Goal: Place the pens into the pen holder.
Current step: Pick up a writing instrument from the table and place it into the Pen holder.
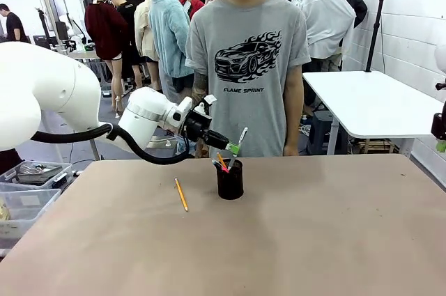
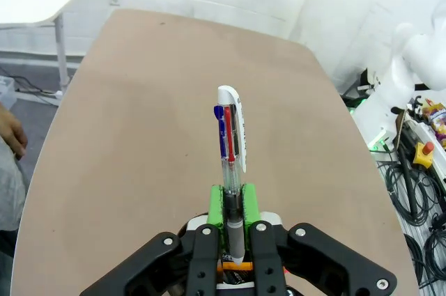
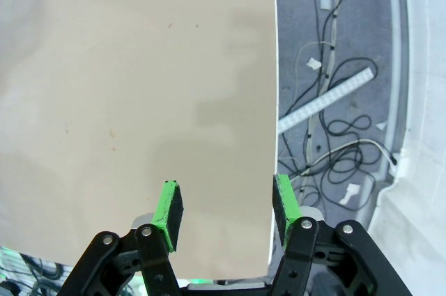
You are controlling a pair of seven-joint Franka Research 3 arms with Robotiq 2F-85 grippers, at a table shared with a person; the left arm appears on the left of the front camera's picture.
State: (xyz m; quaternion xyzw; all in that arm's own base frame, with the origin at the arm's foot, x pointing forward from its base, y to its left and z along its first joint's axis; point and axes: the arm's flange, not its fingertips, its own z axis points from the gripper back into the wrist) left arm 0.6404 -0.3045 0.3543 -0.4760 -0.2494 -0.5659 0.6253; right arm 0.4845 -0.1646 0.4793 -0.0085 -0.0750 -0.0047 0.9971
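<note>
left jaws pinch the white pen [image 2: 232, 129] tip-down over the pen holder [image 1: 230, 180] for dropping; right jaws spread

Brown table [image 1: 313, 240]: pencil [image 1: 181, 194] (lying flat), pen holder [image 1: 230, 180] beside.

Brown table [image 1: 313, 240], white table [image 1: 369, 104] behind, clear bins [image 1: 28, 197] left

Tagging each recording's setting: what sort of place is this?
Probably a robotics lab or workshop: a white robot arm reaches over a brown table facing a person, loose cables trail across the floor, and a white table stands by a brick wall.
</note>
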